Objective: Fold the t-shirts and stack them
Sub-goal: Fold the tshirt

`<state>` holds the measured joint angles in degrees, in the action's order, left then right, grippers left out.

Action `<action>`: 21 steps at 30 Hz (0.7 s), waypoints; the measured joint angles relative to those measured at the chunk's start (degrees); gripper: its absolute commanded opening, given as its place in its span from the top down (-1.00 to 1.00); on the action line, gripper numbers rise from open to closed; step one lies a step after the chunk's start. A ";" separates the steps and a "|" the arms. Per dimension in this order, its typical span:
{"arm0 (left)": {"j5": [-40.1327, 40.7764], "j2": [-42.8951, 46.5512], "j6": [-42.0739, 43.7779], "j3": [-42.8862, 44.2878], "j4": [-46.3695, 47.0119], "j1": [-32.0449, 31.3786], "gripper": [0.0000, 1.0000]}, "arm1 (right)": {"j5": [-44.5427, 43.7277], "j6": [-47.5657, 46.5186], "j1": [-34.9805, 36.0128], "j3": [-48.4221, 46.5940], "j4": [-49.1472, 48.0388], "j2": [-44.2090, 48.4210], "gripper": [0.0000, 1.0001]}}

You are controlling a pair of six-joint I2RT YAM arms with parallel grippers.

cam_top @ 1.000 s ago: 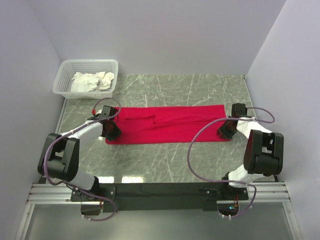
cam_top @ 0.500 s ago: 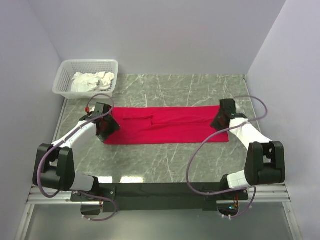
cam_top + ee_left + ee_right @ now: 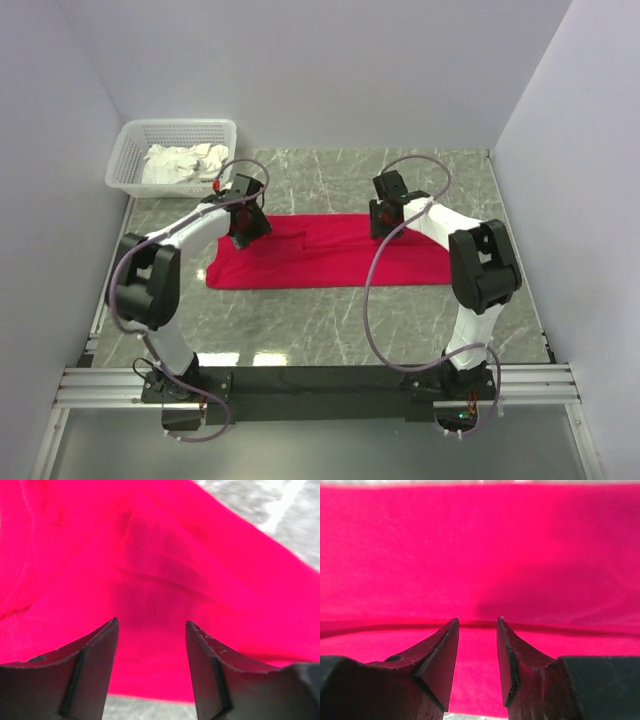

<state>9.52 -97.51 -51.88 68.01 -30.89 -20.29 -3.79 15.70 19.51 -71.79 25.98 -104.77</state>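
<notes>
A red t-shirt (image 3: 320, 262) lies folded into a long flat strip across the marble table, with a fold line running along its length. My left gripper (image 3: 247, 226) hovers over the shirt's far left part, and its jaws stand open with only red cloth (image 3: 165, 570) beneath them. Over the far edge, right of the middle, my right gripper (image 3: 384, 222) is open too. In the right wrist view the gripper (image 3: 477, 620) points at a crease in the fabric (image 3: 480, 545), and nothing is pinched. In the left wrist view the gripper (image 3: 152, 622) is empty.
A white lattice basket (image 3: 130, 140) stands at the far left corner with crumpled white cloth (image 3: 185, 162) in it. Walls close in the table on the left, back and right. Bare marble (image 3: 330, 320) shows between the shirt and the arm bases.
Both arms have swung inward from the shirt's two ends to its far edge. Both sets of jaws have opened wider. The shirt lies about as before.
</notes>
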 measured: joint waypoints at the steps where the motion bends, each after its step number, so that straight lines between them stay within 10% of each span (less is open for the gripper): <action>1: 0.31 -1.75 0.00 0.59 -0.04 0.00 -0.18 | 0.02 -0.42 0.26 -0.61 0.87 -1.38 0.15; 21: 3.32 -25.94 11.72 26.91 -7.93 -0.48 -0.30 | 3.72 6.16 9.16 15.17 9.11 8.00 0.37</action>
<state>12.84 -123.46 -40.16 94.91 -38.83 -20.78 -0.08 21.87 28.67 -56.62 35.09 -96.77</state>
